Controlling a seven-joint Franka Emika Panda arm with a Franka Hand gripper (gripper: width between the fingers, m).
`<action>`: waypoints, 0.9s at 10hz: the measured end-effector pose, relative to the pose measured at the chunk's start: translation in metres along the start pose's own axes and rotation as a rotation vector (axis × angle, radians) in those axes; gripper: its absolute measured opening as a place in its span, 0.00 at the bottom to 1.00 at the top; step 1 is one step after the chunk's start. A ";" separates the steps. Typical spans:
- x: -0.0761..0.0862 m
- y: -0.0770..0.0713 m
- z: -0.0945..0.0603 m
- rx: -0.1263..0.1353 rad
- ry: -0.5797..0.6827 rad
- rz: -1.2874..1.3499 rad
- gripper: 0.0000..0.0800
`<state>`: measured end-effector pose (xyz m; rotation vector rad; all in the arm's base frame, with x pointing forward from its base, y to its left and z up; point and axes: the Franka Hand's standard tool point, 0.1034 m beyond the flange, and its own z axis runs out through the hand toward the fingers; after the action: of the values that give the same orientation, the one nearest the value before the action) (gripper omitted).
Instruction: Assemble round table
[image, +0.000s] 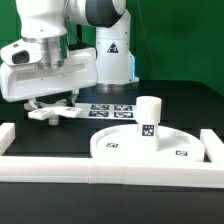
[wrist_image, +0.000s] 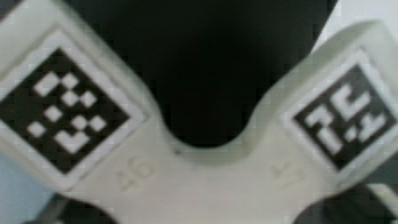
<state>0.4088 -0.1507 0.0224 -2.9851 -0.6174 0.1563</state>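
The white round disc (image: 120, 150) lies flat at the front right of the table. The short cylinder leg (image: 149, 115) stands upright on its middle, showing a tag. My gripper (image: 47, 103) is at the exterior view's left, closing on the cross-shaped foot piece (image: 60, 112), low over the black table. In the wrist view the foot piece (wrist_image: 196, 170) fills the picture, with two tagged arms spreading away. My gripper (wrist_image: 210, 214) is closing on its hub; only dark bits of the fingers show at the corners.
The marker board (image: 112, 108) lies flat behind the disc, in front of the robot base (image: 112, 55). White border rails run along the front (image: 110, 178), the left (image: 5, 135) and the right (image: 213, 143).
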 end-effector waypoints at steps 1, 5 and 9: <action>0.001 0.000 -0.001 -0.001 0.001 0.000 0.56; 0.003 -0.001 -0.003 0.006 -0.001 0.009 0.56; 0.013 -0.024 -0.034 0.026 0.024 0.287 0.57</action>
<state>0.4153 -0.1255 0.0580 -3.0292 -0.1794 0.1451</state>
